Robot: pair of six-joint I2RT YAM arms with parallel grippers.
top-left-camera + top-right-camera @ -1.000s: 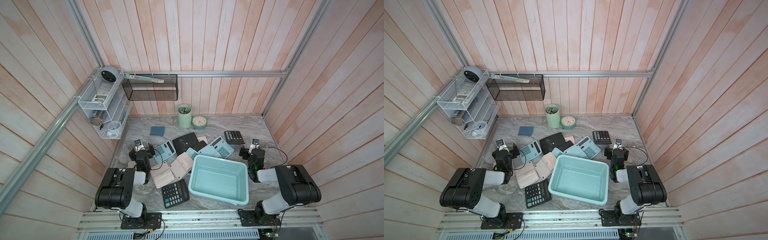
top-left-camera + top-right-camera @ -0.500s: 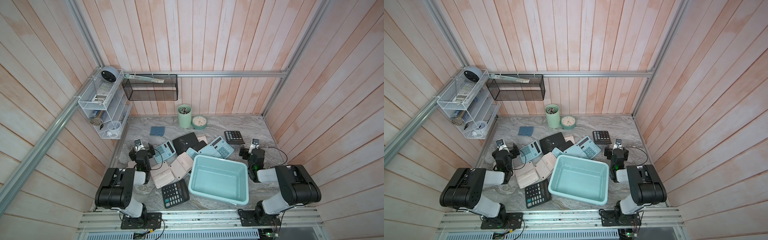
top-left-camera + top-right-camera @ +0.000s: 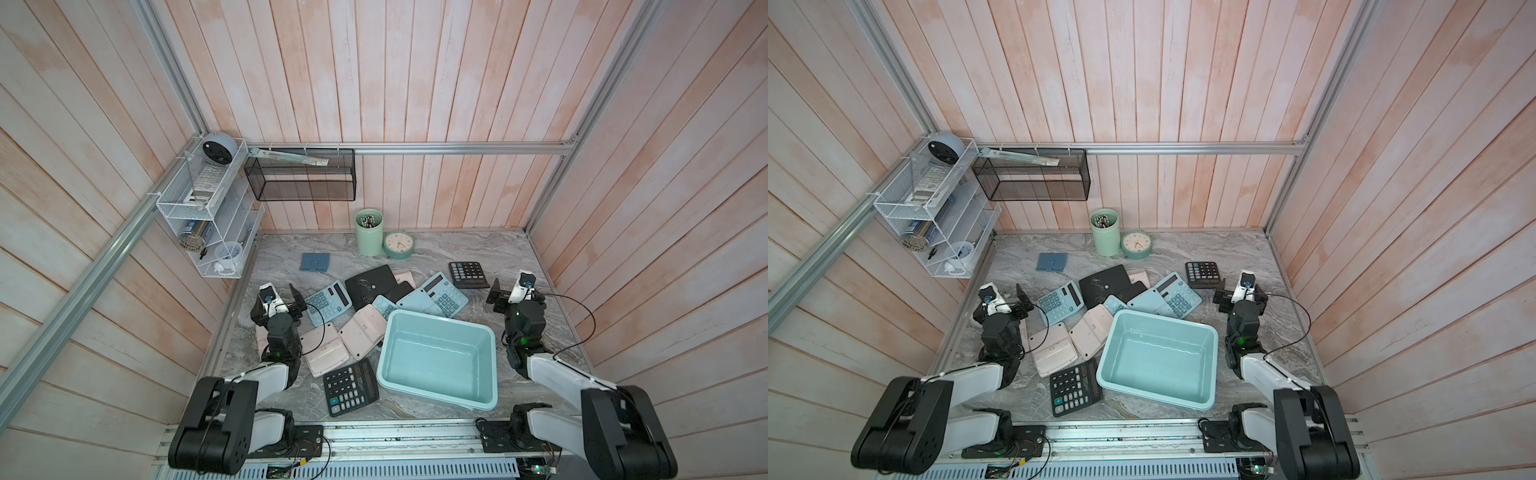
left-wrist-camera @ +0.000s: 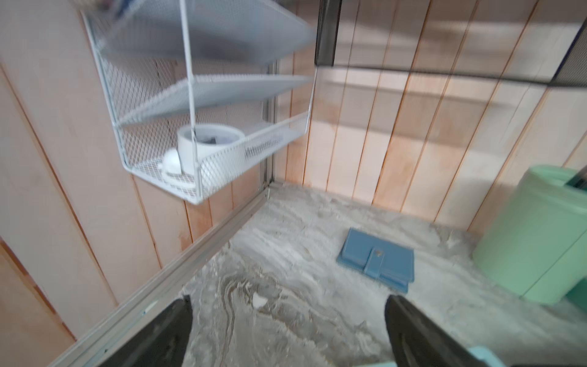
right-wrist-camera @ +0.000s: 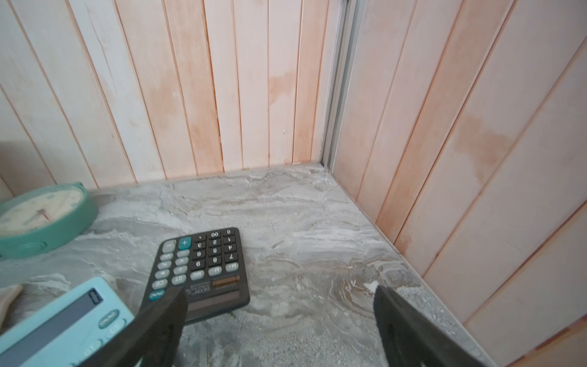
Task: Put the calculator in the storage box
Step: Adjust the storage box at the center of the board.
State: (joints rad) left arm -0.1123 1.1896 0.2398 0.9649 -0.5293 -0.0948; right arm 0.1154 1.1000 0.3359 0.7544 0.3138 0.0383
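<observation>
1. Both claws have risen since the earlier frames: we see the rest of the scene as it was.
2. We see the left claw (image 4: 289,298) spread wide and holding nothing, above bare table (image 3: 478,249) at the left edge.
3. We see the right claw (image 5: 280,289) just as wide and empty, at the right side, just beside the far black calculator (image 5: 206,263); in the wrist view one finger crosses that calculator's corner, but they do not touch.
4. Between the claws, toward the near edge, the box (image 3: 436,361) sits upright on the table.
5. We find every calculator outside the box, on the table: the near black calculator (image 3: 351,386) just left of the box's near left corner, the big blue calculator (image 3: 436,295) against its far rim, the far black one well beyond it, near the right claw.
</observation>
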